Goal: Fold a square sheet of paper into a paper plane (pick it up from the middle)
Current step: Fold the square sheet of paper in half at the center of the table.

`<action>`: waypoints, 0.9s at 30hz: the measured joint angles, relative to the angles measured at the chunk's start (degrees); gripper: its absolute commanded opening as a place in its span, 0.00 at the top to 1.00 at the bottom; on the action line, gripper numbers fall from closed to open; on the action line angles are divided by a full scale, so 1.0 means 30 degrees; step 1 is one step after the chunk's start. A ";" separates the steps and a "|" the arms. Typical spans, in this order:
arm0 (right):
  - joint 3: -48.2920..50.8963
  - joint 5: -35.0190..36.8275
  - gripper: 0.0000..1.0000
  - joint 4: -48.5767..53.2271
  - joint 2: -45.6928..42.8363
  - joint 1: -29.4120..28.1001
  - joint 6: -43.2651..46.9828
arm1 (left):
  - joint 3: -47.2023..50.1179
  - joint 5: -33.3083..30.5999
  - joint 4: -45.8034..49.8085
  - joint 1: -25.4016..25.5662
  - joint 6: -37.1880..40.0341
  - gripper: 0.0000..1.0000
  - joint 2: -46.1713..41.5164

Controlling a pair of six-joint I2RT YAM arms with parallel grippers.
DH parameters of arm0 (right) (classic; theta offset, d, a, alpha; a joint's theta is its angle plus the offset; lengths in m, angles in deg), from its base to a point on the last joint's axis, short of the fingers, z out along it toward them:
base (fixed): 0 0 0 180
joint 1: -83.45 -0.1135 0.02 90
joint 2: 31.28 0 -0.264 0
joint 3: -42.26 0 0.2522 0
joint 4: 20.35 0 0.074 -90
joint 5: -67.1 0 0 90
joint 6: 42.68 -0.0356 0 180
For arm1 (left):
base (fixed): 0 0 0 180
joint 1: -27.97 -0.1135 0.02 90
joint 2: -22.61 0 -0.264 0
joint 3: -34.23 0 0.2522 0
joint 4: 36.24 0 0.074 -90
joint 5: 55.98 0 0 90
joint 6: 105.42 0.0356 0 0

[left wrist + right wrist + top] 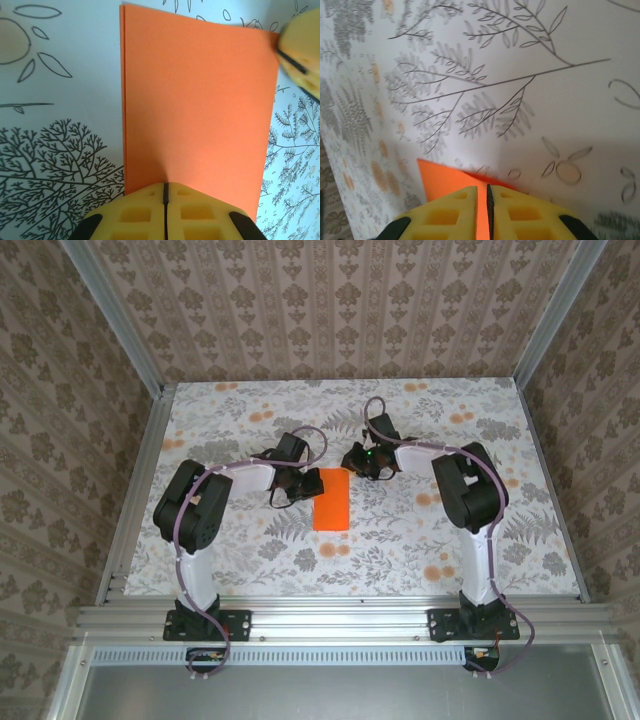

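Count, top view:

- Table [400, 550]: one.
- Orange sheet [331, 500]: one, at table centre.
- Arms: two. The left arm [195, 505] is at the sheet's 9 o'clock and the right arm [470, 490] at 3 o'clock.
- Grippers: two. The left gripper [303, 483] is at the sheet's 10 o'clock and the right gripper [354, 462] at 1 o'clock.

A floral tablecloth [400, 550] lies flat between patterned walls [330, 310].
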 measured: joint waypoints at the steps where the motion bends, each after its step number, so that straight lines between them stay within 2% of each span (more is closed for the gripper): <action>1: 0.0277 -0.0058 0.84 0.0029 -0.0481 -0.0044 0.0029 | -0.0029 -0.0022 0.0051 0.0000 0.0000 0.93 0.0000; 8: 0.2878 -0.0678 0.91 0.0087 -0.3468 -0.1217 0.0284 | -0.0248 -0.0124 0.0342 0.0015 0.0000 0.93 0.0066; 14: 0.5253 -0.1355 0.98 0.0109 -0.3468 -0.1909 0.0007 | -0.0328 -0.0138 0.0495 0.0022 0.0000 0.93 0.0066; 20: 0.6091 -0.1734 0.98 -0.0444 -0.3453 -0.1851 -0.0138 | -0.0525 -0.0284 0.0801 0.0124 -0.0007 0.91 0.0066; 27: 0.6120 -0.2572 0.98 -0.1064 -0.3060 -0.1639 -0.0051 | -0.0845 0.0488 0.0969 0.0124 -0.0022 0.85 0.0066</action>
